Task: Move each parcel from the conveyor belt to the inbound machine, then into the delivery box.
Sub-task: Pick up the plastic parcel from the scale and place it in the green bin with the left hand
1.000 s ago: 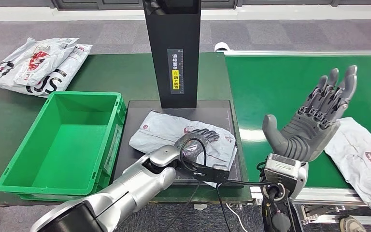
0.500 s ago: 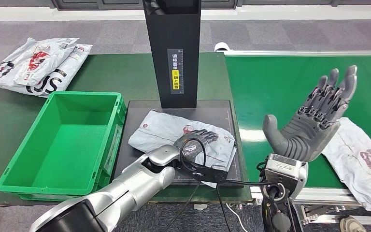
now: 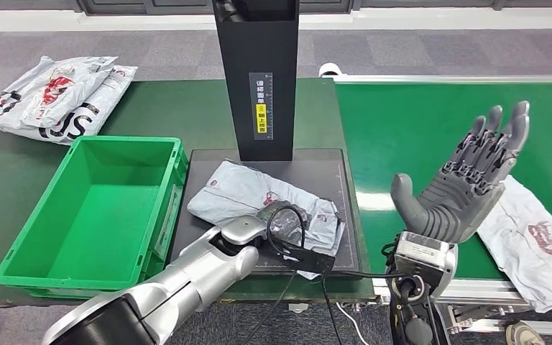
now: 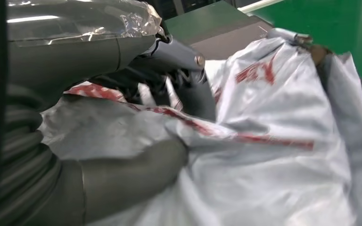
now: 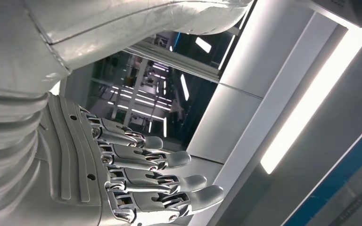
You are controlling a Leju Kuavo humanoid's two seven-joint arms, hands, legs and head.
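Head view: left robot hand (image 3: 282, 219) clutching the grey parcel (image 3: 238, 192); right robot hand (image 3: 467, 183) raised, fingers spread, empty.

Parcel (image 3: 259, 198) under the left hand (image 3: 282, 219): thin grey plastic film, crinkled, soft sheen, red print. Left hand: matt dark grey plastic fingers (image 4: 188, 89), thumb smooth. Left forearm (image 3: 208, 269): brushed silver metal, satin. Right hand (image 3: 467, 180): matt grey ribbed plastic; finger joints look like polished metal. Inbound machine plate (image 3: 316, 169): matt dark grey; its column (image 3: 255, 79) semi-gloss black. Delivery box (image 3: 93, 215): glossy green moulded plastic. Conveyor belt (image 3: 417, 122): smooth green, slight sheen. Worktop (image 3: 165, 108): duller, darker green.
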